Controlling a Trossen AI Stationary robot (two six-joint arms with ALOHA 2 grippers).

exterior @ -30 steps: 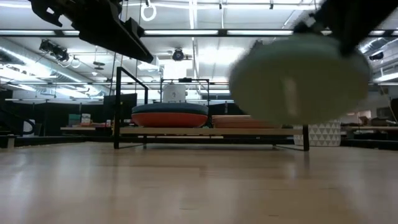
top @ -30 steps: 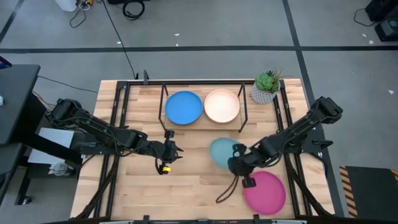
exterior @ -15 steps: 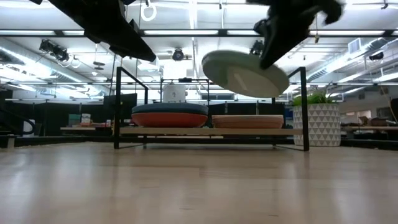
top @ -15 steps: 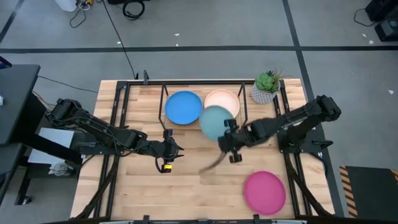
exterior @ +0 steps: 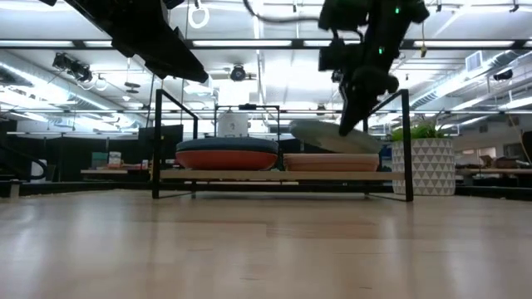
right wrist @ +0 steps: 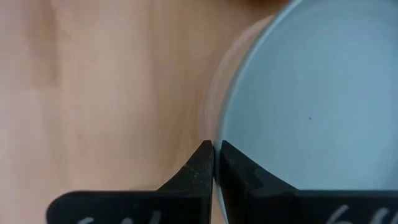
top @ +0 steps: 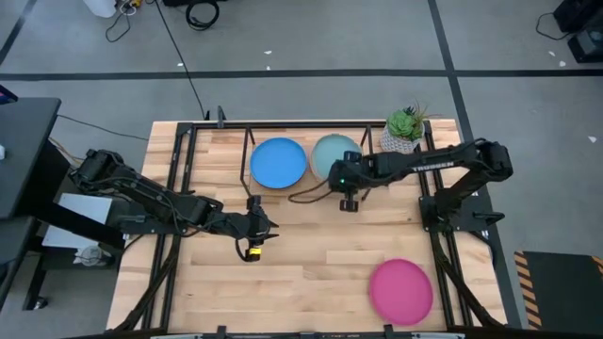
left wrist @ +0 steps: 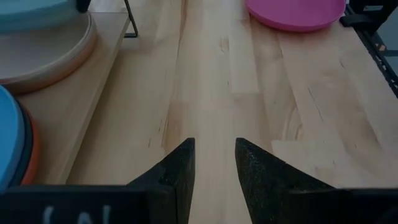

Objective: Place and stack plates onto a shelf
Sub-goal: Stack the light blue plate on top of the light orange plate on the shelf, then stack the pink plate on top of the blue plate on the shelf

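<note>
My right gripper (top: pixel 346 181) is shut on a pale teal plate (top: pixel 332 155), which it holds over the right half of the shelf (top: pixel 306 189). In the low view the pale teal plate (exterior: pixel 326 136) sits tilted just above a peach plate (exterior: pixel 331 163) on the shelf board (exterior: pixel 266 175). A bright blue plate (top: pixel 278 162) tops an orange one (exterior: pixel 226 158) on the left half of the shelf. A magenta plate (top: pixel 400 290) lies flat on the table near the right corner of its near edge. My left gripper (top: pixel 256 229) hovers open in front of the shelf. My right gripper pinches the pale teal plate's rim (right wrist: pixel 222 140) between its two fingers, on the side of the plate toward the table's near edge. The fingers come slanting down from the right side. The plate is tilted; I cannot tell whether it touches the peach plate below.
A small white pot with a green plant (top: pixel 403 132) stands just right of the shelf, close to my right arm. Black rails (top: pixel 179 188) run along the table's left and right sides. Bare wood (top: pixel 301 273) lies between the shelf and the near edge.
My right gripper has carried the pale teal plate from the near right part of the table, beside the magenta plate, toward the far edge and over the shelf's right half, then down close above the peach plate. The gripper stayed shut on the plate.
</note>
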